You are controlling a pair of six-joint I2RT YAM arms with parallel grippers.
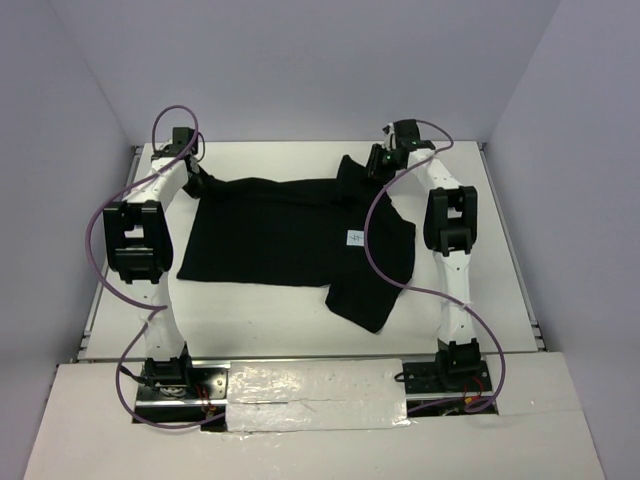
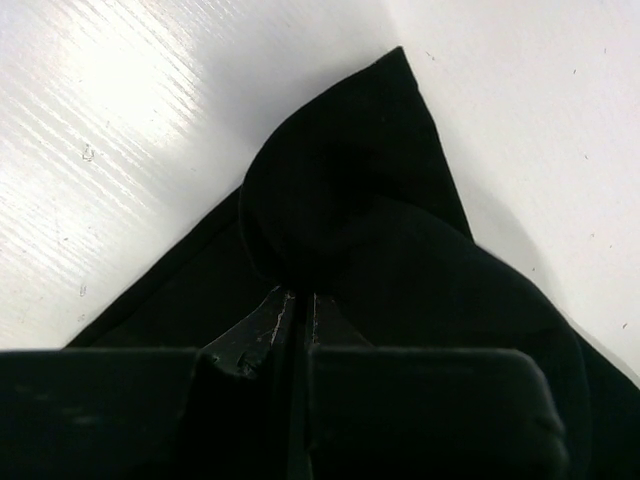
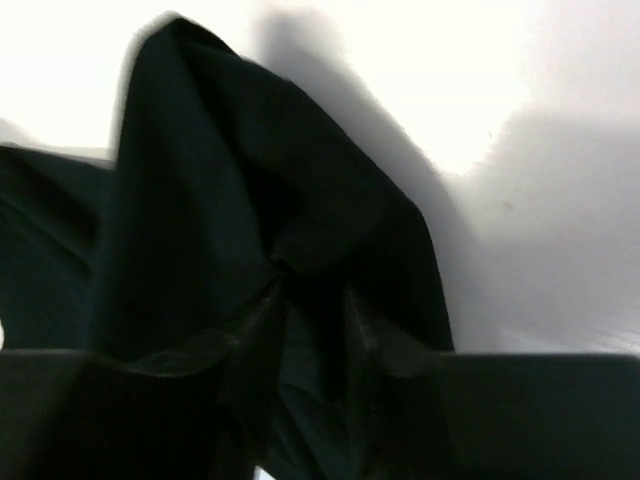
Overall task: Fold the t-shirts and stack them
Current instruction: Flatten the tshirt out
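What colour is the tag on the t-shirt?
White tag on the black t-shirt; clearest in the top external view.

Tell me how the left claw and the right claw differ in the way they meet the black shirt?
The left claw has its fingers nearly together, pinching a corner of the t-shirt. The right claw has its fingers wider apart around a thicker bunch of cloth, and a firm grip cannot be confirmed. The left claw is at the far left corner, the right claw at the far right. Both meet the same garment's far edge.

White worktop (image 1: 260, 310) carries one black t-shirt (image 1: 280, 235), spread mostly flat, its small white tag (image 1: 354, 238) showing.
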